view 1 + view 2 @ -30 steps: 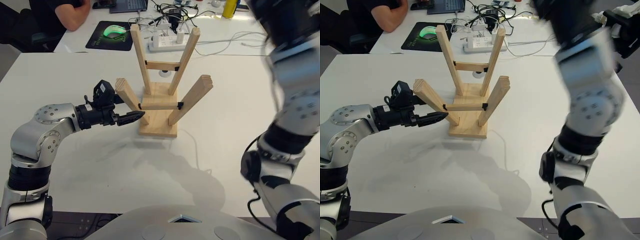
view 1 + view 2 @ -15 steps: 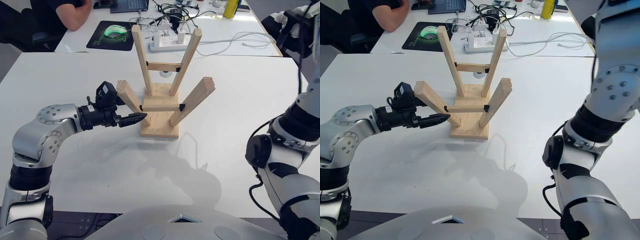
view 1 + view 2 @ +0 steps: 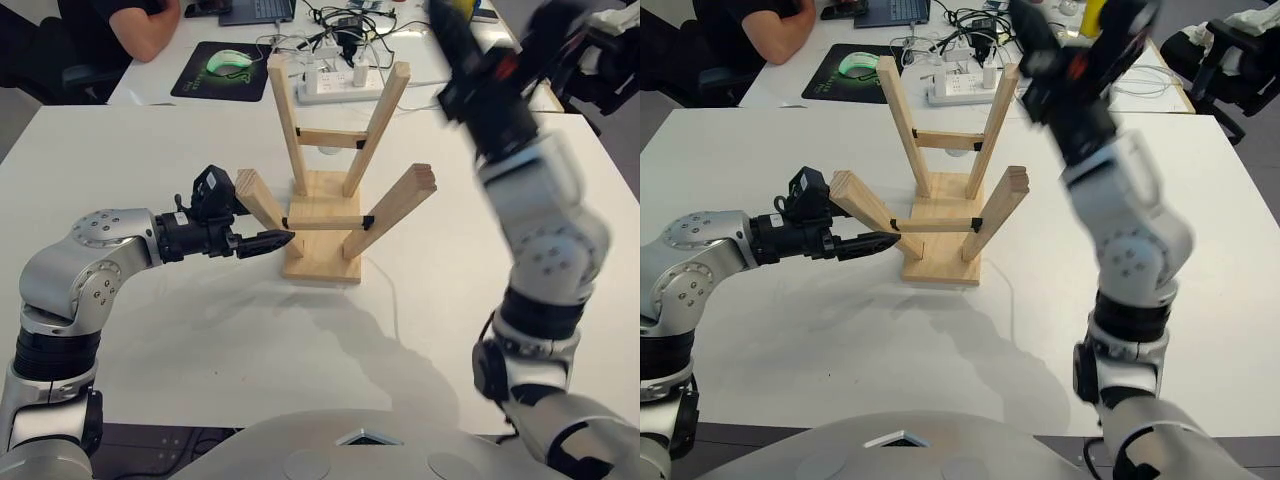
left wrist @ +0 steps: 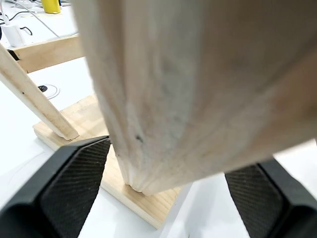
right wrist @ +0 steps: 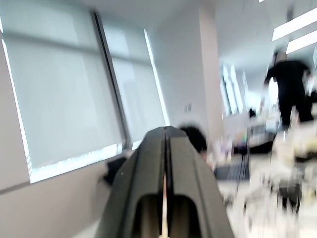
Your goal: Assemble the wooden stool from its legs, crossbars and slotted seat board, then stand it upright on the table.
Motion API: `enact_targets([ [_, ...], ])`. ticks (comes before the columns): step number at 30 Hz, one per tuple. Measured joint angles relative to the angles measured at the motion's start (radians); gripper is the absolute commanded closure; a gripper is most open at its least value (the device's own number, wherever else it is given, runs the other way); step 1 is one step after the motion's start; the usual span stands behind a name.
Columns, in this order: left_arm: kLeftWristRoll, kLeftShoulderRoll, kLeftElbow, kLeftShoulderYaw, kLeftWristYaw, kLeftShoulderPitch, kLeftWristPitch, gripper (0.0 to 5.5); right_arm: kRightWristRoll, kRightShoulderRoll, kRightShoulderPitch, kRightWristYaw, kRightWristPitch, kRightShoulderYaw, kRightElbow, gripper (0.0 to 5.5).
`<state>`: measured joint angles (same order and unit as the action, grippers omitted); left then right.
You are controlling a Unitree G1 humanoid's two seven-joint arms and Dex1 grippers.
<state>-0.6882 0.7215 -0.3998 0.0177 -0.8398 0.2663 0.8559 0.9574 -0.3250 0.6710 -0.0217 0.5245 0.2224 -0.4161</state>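
Observation:
The wooden stool (image 3: pixel 322 240) stands upside down in the middle of the white table (image 3: pixel 150 330). Its seat board lies flat, its legs point up and crossbars (image 3: pixel 328 138) join them. My left gripper (image 3: pixel 272 240) reaches in low from the left and is shut on the near left leg (image 4: pixel 148 99) just above the seat board. Black pads (image 4: pixel 74 183) sit on both sides of that leg. My right arm (image 3: pixel 530 190) is raised high over the right side of the table. Its gripper (image 5: pixel 165 148) is shut on nothing and points out into the room.
Behind the stool, on a second desk, lie a white power strip (image 3: pixel 325 88) with tangled cables, a black mouse pad (image 3: pixel 215 70) with a green-lit mouse, and a yellow bottle (image 3: pixel 1095 15). Bare table surrounds the stool in front and to both sides.
My right arm has swung down a little and is still raised high to the right of the stool. My left gripper has kept its place at the leg; the stool stands as before.

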Motion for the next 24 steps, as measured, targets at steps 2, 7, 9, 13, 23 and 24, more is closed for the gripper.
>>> enact_targets([
  [2, -0.003, 0.000, -0.008, 0.004, 0.007, -0.013, 0.003, 1.60, 0.041, -0.061, 0.148, -0.017, -0.034, 0.097, 0.049, 5.49],
  [7, -0.007, -0.001, -0.013, 0.007, 0.016, -0.029, 0.007, 1.60, 0.179, -0.047, 0.094, -0.041, 0.025, 0.077, 0.001, 5.49],
  [9, -0.008, -0.002, -0.016, 0.007, 0.018, -0.029, 0.007, 1.60, 0.167, -0.038, -0.067, -0.088, 0.110, -0.066, -0.014, 5.49],
  [13, -0.008, -0.002, -0.013, 0.000, 0.016, -0.022, 0.009, 1.60, 0.050, -0.033, -0.244, -0.119, 0.122, -0.214, -0.061, 5.49],
  [23, -0.016, -0.002, -0.013, -0.003, 0.015, -0.019, 0.009, 1.60, 0.117, -0.099, 0.224, -0.050, -0.053, 0.151, 0.103, 5.49],
  [24, -0.016, -0.002, -0.013, -0.001, 0.016, -0.021, 0.007, 1.60, 0.136, -0.099, 0.219, -0.051, -0.047, 0.158, 0.097, 5.49],
])
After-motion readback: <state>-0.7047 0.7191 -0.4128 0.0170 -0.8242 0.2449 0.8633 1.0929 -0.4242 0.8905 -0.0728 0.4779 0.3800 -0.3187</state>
